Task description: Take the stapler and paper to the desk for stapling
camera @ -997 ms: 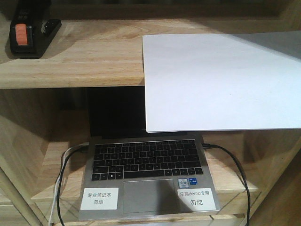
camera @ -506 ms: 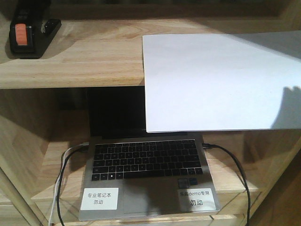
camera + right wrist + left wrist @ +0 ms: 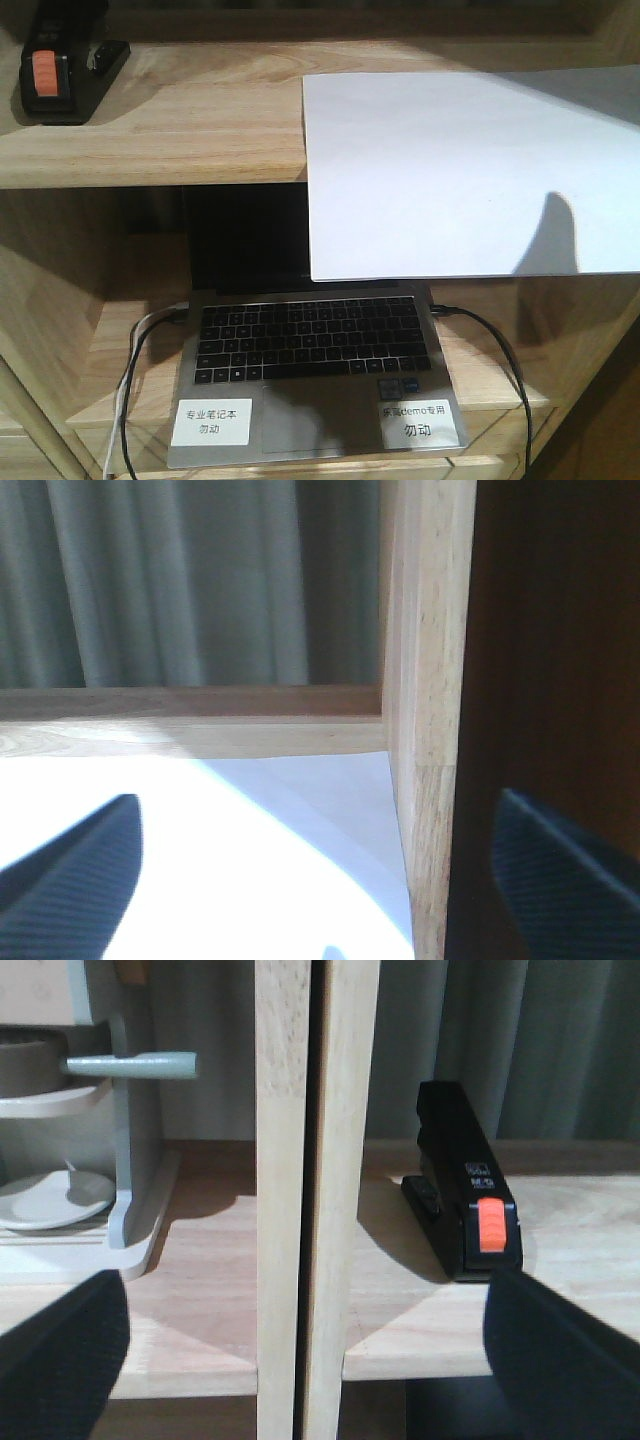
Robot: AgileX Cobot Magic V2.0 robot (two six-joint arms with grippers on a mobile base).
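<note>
The left tool and right tool show only as blurred dark finger wedges cropped at their wrist views' lower corners, the paper under the right tool runs off the bottom edge, and the stapler ahead of the left tool is cut by the front view's top edge.

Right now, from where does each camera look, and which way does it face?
Front-facing: faces the shelf; sees the stapler top left, the paper overhanging at right, the laptop below; no robot part.
Left wrist: on the left arm, looks level at the stapler beside a divider; the open left gripper shows below.
Right wrist: on the right arm, looks across the paper to the shelf's back; the open right gripper shows below.
Shared: front and left wrist, the stapler; front and right wrist, the paper.
</note>
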